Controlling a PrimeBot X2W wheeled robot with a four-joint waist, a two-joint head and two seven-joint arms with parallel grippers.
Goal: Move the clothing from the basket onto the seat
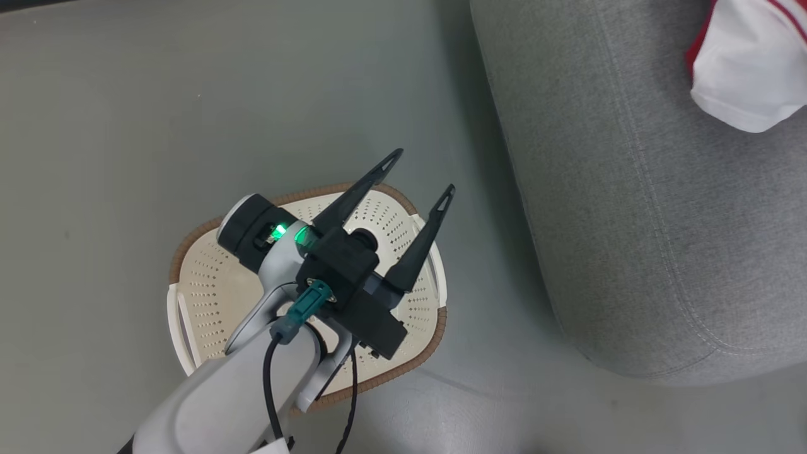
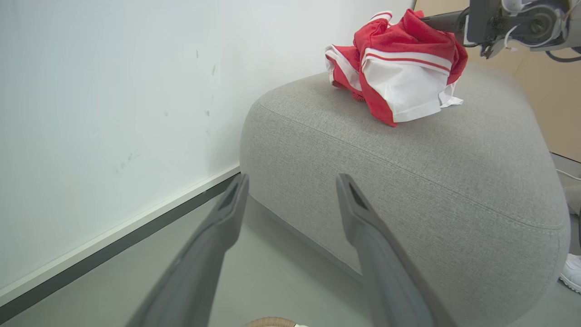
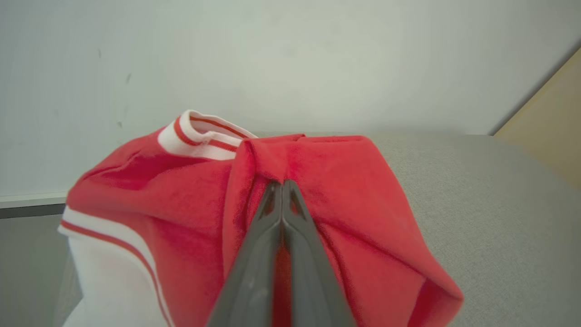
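Note:
The basket (image 1: 202, 290) stands on the floor, and no clothing shows in the part of it that my arm leaves uncovered. My left gripper (image 1: 423, 171) hovers over its far rim, open with nothing between the fingers; in the left wrist view this gripper (image 2: 293, 179) points at the seat (image 2: 408, 172). The red and white clothing (image 2: 399, 77) lies bunched on top of the seat. My right gripper (image 3: 282, 184) is shut on a fold of that clothing (image 3: 345, 204), its fingertips pinching red fabric just above the seat (image 3: 490, 204). In the head view the clothing (image 1: 747, 69) shows at the top right corner of the seat (image 1: 630, 221).
A white wall (image 2: 113, 91) with a dark baseboard (image 2: 118, 245) runs behind the seat. Grey floor (image 1: 157, 94) surrounds the basket. A tan panel (image 2: 549, 100) stands beyond the seat, and a white shoe (image 2: 573, 272) shows at the floor's right edge.

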